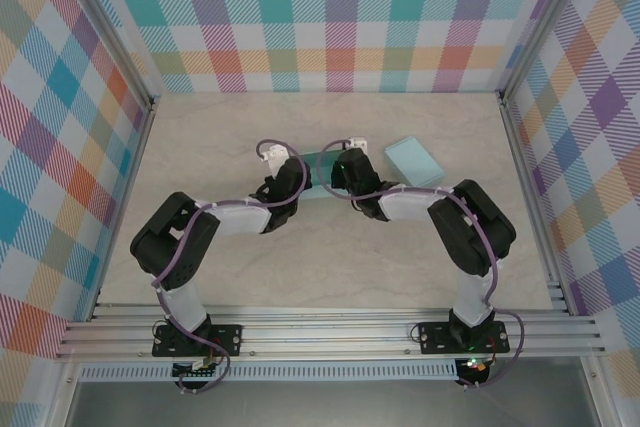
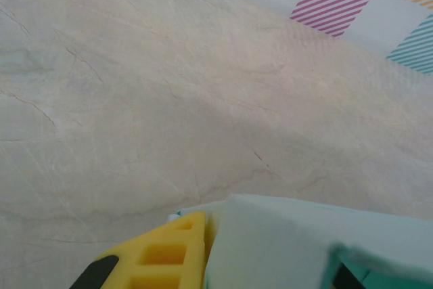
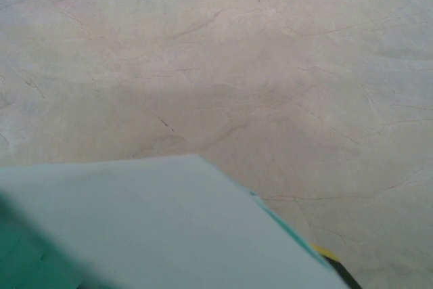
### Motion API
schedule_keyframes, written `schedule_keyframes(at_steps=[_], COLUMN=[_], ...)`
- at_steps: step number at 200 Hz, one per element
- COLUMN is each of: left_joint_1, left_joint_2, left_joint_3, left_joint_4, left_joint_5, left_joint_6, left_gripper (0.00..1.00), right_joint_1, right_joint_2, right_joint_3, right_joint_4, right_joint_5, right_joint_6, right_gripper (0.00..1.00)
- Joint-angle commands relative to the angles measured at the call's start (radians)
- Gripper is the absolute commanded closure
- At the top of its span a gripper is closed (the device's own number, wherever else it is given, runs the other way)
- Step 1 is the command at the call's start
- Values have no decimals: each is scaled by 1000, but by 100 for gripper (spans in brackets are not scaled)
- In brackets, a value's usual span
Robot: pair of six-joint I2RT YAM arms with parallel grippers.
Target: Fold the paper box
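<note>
Two-handed crease: start letting go of box (image 1: 322, 179) with left gripper (image 1: 298, 183), ease flap (image 3: 149, 214) over with right gripper (image 1: 342, 171) (closed or not, cannot tell).

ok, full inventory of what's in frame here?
paper box: 1, teal, table centre, between the two grippers
closed box: 1, pale teal, on the table right of the box, apart from it
table: 1, beige marble pattern, under everything
walls: 3, pastel plaid, at left, back and right
frame rails: several, silver, along the near edge and up the corners
arms: 2, black and white with purple cables, bases on the near rails, both reaching to the centre
left gripper: 1, black with a yellow finger, opening at the box's left end
right gripper: 1, black, at the box's right end, grip hidden by paper
</note>
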Motion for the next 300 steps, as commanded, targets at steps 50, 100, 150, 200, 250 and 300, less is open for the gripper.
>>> schedule_keyframes(at_steps=[50,100,150,200,250,300], left_joint_1=[-34,-37,-39,-38,-39,13], left_joint_2=[-133,-306,-445,-628,-934,-737], left_joint_3=[-152,-226,-303,-393,-371,-15], left_joint_4=[48,-39,-157,-214,-372,-617], left_joint_5=[169,181,195,221,153,211], left_joint_6=[-32,-46,-87,-149,-137,37], left_gripper=[41,6,0,9,20,17], right_joint_1=[61,74,81,82,84,89], right_joint_2=[-40,-42,-38,-41,-36,-42], right_joint_3=[-136,-172,-170,-167,-162,-161], right_joint_4=[94,107,106,107,106,95], right_joint_5=[-23,2,24,24,18,18], right_joint_6=[-3,-29,-64,-75,-87,-112], right_gripper=[91,91,91,92,93,92])
